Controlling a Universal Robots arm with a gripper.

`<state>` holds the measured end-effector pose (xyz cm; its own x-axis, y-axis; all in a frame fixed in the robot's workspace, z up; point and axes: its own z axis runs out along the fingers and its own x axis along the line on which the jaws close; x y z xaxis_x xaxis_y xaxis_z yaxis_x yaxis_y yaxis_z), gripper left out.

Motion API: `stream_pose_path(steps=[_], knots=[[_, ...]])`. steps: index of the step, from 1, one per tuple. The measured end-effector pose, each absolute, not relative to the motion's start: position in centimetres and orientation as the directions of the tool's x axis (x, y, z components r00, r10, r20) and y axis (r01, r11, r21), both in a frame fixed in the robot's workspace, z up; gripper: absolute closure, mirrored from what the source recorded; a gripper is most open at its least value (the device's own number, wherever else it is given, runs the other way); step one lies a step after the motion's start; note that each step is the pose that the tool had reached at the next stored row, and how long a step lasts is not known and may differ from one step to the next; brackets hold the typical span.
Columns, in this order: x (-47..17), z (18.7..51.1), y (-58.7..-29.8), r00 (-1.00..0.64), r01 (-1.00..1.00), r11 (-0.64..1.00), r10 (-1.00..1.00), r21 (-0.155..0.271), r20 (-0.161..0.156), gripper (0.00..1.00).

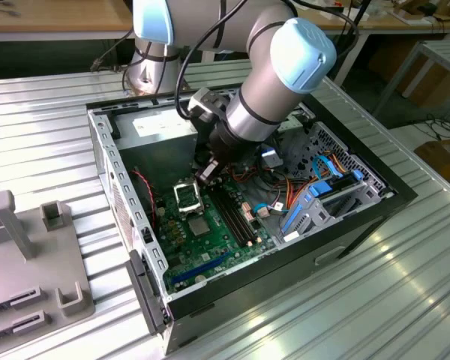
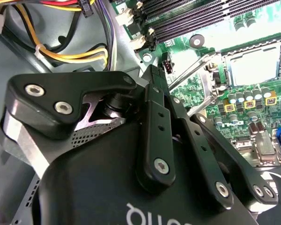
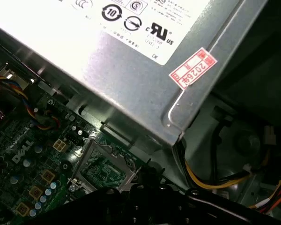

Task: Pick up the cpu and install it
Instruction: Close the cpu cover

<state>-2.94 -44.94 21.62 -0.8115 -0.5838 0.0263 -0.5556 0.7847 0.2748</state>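
Red sticker (image 3: 192,68) on power supply (image 3: 131,96)

The exterior view is looking down from above and somewhat far at the open computer case (image 1: 135,247). Both wrist views are sitting very near inside it, looking over the motherboard (image 1: 202,232) (image 2: 253,112) (image 3: 23,164) and sharing its socket (image 2: 253,65) (image 3: 105,166).

Green motherboard (image 1: 202,240); pale silver-grey cpu (image 2: 253,65); black gripper (image 2: 154,89); blue drive bracket (image 1: 304,210).
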Motion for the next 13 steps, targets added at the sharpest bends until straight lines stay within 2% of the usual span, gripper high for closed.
stream_pose_path(steps=[13], knots=[[-2.94,22.61,-44.94,-0.801,-0.569,0.775,-0.598,0.274,0.027,0.89]])
